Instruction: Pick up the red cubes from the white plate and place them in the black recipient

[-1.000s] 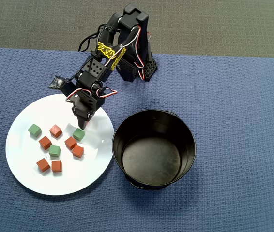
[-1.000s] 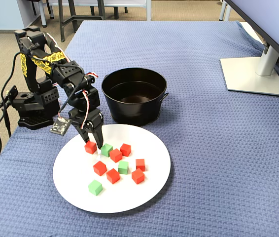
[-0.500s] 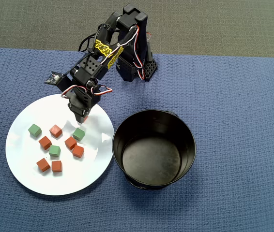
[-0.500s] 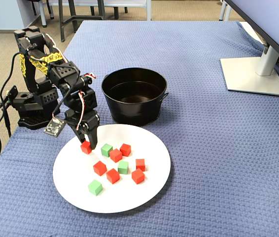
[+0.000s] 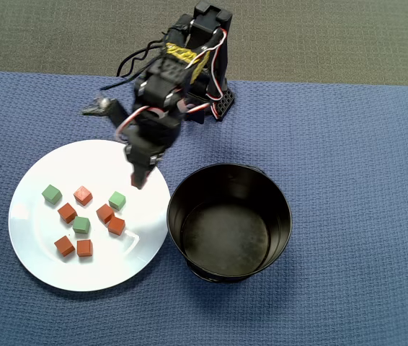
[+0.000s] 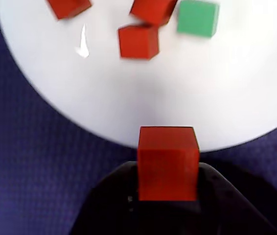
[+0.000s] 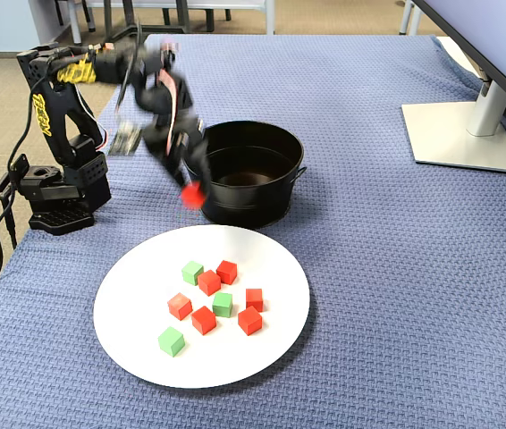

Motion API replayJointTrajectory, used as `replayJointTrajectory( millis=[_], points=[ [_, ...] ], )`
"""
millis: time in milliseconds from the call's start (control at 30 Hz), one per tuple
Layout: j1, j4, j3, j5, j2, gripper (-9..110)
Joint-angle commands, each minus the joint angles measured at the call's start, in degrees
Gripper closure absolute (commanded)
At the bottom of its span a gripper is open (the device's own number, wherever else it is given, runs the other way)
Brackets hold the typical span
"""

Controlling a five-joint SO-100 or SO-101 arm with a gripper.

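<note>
We see the hand (image 7: 190, 192) clamped on one red cube (image 6: 168, 162), raised off the desk (image 7: 387, 268) over the far edge of the white plate (image 5: 38, 267) in the fixed view, just left of the black recipient (image 5: 283, 216). Six red cubes (image 7: 204, 319) and three green cubes (image 7: 171, 340) lie clustered mid-plate. The recipient looks empty from overhead.

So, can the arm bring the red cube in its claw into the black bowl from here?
Probably yes. The claw, shut on a red cube, hangs raised beside the black bowl, which is open on top and empty. Nothing stands between.
</note>
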Motion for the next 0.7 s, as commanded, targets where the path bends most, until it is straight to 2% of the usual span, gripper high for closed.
replayJointTrajectory(
  millis=[0, 233, 267, 333, 367, 500, 667],
  points=[
    [-9.3, 3.1, -10.4, 4.9, 2.6, 102],
    [-23.8, -3.4, -8.6, 10.2, -1.5, 102],
    [-26.5, -3.8, -7.5, 8.3, -2.5, 97],
    [-31.2, -3.3, -5.4, 3.7, -4.7, 73],
    [-31.6, -3.1, -4.9, 3.0, -5.1, 71],
    [-23.9, -3.3, -6.5, 2.1, -4.6, 70],
    [-8.2, -2.7, -8.9, -1.5, -4.1, 72]
  ],
)
